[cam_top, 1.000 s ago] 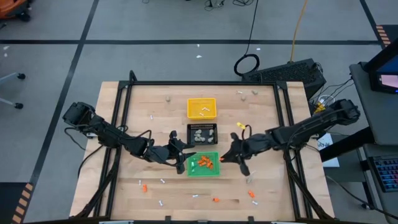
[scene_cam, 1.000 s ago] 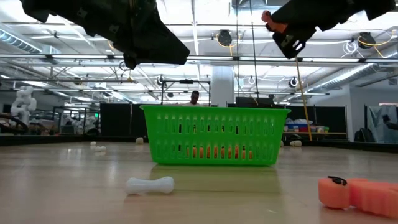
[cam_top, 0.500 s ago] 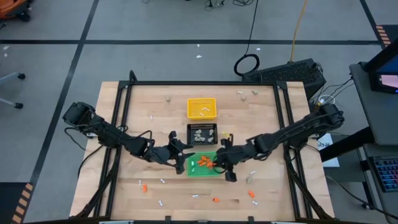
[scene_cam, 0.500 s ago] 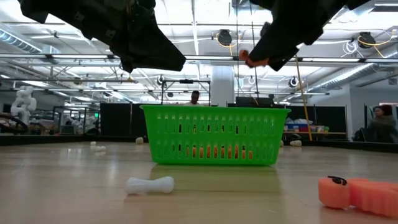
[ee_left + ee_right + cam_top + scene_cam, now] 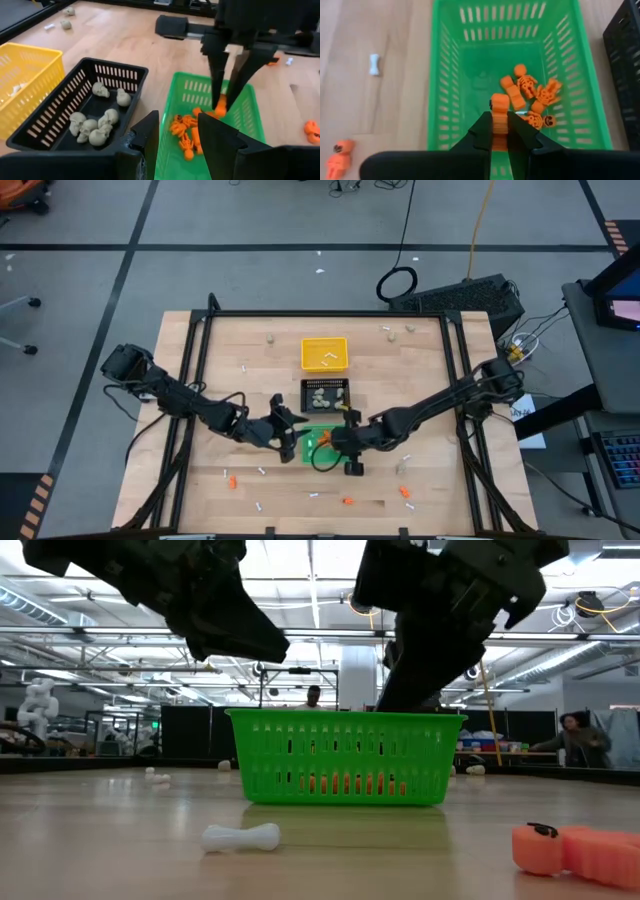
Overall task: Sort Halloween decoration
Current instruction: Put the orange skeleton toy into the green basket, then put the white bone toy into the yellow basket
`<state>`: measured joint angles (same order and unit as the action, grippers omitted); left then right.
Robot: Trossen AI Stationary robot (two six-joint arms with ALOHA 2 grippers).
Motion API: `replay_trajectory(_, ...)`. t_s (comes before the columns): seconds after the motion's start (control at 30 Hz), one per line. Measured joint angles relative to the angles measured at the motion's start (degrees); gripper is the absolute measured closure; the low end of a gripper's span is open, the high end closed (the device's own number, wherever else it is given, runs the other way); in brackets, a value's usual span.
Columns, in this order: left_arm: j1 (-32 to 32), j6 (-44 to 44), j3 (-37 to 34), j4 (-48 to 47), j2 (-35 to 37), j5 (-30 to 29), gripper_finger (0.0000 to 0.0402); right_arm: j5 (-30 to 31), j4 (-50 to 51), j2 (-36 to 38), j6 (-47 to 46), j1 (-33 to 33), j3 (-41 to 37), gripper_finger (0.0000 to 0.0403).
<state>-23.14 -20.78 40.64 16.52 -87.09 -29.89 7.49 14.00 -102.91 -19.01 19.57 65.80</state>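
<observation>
The right gripper is clamped on an orange piece, its two fingers pressed against the piece's sides with no gap to spare. The piece stands lengthwise out from the fingertips, its long axis in line with the fingers and its rounded end pointing away from them, down into the green tray directly beneath. In the left wrist view the same gripper hangs fingers-down inside the tray's walls, the orange bit between its tips well above the floor.

Just ahead of the held piece, a loose cluster of orange figures lies on the tray floor, jumbled and pointing every which way. Outside the tray, off to one side of the gripper, a small white bone lies on the wooden table, and another orange figure rests nearer the gripper's wrist.

The left gripper hovers beside the green tray with its fingers parted and nothing between them. Next to it sits the black tray with beige skulls, and beyond that the yellow tray.
</observation>
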Motion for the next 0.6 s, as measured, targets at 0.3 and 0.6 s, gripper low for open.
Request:
replay_trajectory(0.3,-0.8,-1.4,0.0,-4.3,0.0,0.0,0.0268,1.5,1.7,-1.5,0.6,0.2,1.2,0.0376)
replay_trajectory(0.6,-1.2,-6.7,0.0,-8.9,0.9,2.9,0.0268,3.4,0.8,-1.5,2.1,0.8,1.2,0.0302)
